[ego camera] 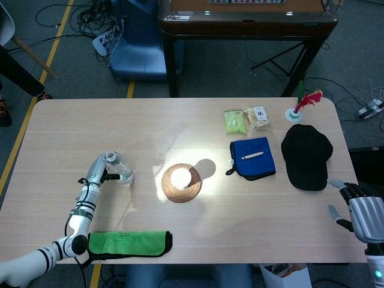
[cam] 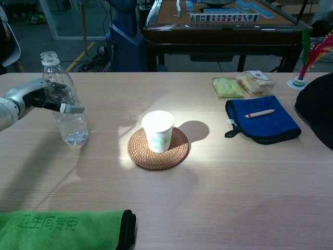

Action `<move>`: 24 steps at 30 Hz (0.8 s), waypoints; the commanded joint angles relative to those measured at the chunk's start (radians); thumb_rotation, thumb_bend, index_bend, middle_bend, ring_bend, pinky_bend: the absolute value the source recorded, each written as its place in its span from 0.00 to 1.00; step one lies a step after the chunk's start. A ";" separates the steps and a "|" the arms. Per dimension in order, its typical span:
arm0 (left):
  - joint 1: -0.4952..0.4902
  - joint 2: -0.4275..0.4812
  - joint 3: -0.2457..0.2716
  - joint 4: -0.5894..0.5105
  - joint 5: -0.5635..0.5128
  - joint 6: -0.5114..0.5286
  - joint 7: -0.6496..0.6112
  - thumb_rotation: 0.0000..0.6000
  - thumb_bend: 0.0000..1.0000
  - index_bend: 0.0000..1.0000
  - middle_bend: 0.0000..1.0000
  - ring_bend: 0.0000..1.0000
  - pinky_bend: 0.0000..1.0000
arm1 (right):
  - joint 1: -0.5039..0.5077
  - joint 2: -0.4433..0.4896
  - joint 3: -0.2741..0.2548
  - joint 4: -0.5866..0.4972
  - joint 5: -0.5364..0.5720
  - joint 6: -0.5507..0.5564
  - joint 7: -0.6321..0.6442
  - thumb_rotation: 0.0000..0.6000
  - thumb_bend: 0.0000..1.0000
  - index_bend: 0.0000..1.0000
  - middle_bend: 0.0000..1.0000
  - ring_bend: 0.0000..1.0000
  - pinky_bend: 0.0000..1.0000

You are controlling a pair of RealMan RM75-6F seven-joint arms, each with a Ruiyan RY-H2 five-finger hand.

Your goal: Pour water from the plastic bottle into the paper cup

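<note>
The clear plastic bottle stands uncapped and upright at the table's left side, and it shows from above as the bottle in the head view. My left hand grips it around the middle; the same left hand shows in the head view. A white paper cup stands on a round woven coaster at the table's centre, to the right of the bottle. My right hand hangs open off the table's right front corner, holding nothing.
A green towel lies at the front left edge. A blue cloth with a pen, a black cap, snack packets and a feather shuttlecock sit at the right and back right.
</note>
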 commanded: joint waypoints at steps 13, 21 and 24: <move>-0.003 0.051 0.041 -0.120 0.095 0.160 0.300 1.00 0.02 0.65 0.68 0.45 0.52 | 0.000 -0.001 -0.003 -0.002 -0.006 -0.001 -0.005 1.00 0.32 0.28 0.35 0.33 0.46; -0.032 0.099 0.053 -0.258 0.031 0.188 0.570 1.00 0.02 0.66 0.70 0.46 0.53 | 0.000 0.000 -0.005 -0.005 -0.008 -0.003 -0.009 1.00 0.32 0.28 0.35 0.33 0.46; -0.049 0.097 0.061 -0.279 0.019 0.203 0.653 1.00 0.02 0.66 0.71 0.47 0.53 | -0.001 0.002 -0.005 -0.007 -0.009 -0.001 -0.008 1.00 0.32 0.28 0.35 0.33 0.46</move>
